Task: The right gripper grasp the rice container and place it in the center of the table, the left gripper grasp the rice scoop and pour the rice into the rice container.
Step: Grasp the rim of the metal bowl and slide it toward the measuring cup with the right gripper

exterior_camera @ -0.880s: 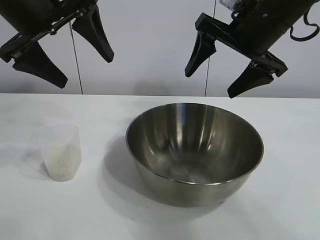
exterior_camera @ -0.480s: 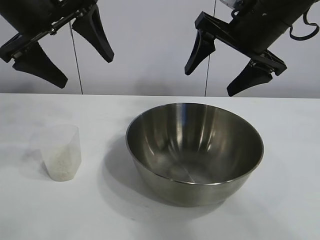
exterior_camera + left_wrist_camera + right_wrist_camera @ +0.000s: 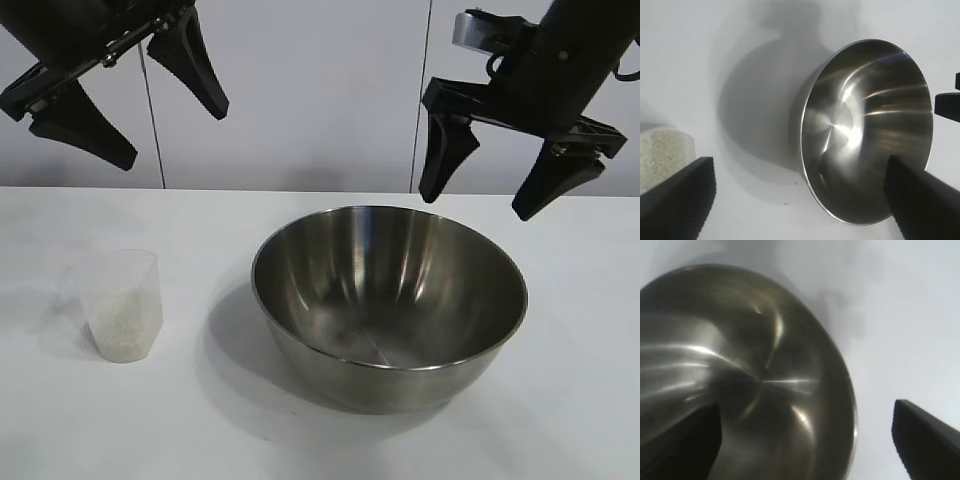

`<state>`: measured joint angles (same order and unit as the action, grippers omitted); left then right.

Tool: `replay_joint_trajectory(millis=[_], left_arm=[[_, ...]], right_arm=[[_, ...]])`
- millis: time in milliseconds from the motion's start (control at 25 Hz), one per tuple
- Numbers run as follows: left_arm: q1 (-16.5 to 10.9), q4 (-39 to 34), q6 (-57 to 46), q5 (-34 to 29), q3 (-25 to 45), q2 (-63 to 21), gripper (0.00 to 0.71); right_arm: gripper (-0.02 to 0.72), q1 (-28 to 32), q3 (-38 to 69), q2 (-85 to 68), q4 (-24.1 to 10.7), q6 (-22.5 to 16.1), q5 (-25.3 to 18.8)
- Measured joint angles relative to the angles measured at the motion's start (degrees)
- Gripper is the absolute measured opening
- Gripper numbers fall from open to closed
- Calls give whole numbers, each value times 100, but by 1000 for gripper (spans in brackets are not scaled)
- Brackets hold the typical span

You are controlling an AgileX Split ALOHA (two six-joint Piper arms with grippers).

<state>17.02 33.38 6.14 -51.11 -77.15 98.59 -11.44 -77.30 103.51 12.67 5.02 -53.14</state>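
Where grainy rice (image 3: 122,325) fills translucent scoop (image 3: 121,300) — shiny round bowl (image 3: 389,300) beside

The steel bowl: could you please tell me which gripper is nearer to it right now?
Right. The right gripper hangs open above the bowl's far right rim; the left gripper is high at upper left.

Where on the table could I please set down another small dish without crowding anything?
The table is bare right of the rice container, along the front edge, and in the strip behind it. The narrower gap between the rice scoop and the container is tighter.
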Motion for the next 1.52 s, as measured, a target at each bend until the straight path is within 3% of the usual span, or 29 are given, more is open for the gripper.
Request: replay_joint_trajectory(millis=[120, 320, 600, 760, 1000, 1080, 1520], left_arm=[[0, 0, 0, 7, 0, 0, 657], [0, 0, 0, 13, 0, 0, 657], [0, 0, 0, 13, 0, 0, 657], [0, 0, 0, 13, 0, 0, 657], [0, 0, 0, 13, 0, 0, 657], [0, 0, 0, 13, 0, 0, 657], [0, 0, 0, 13, 0, 0, 657]], right_arm=[[638, 0, 362, 34, -76, -47, 237], [638, 0, 1027, 226, 101, -52, 960], [605, 0, 1209, 561, 208, -52, 1394], [510, 0, 1209, 710, 277, -52, 1520], [102, 0, 1209, 718, 302, -52, 1525], [42, 0, 1209, 718, 332, -52, 1519], [11, 0, 1209, 488, 795, 266, 1359]])
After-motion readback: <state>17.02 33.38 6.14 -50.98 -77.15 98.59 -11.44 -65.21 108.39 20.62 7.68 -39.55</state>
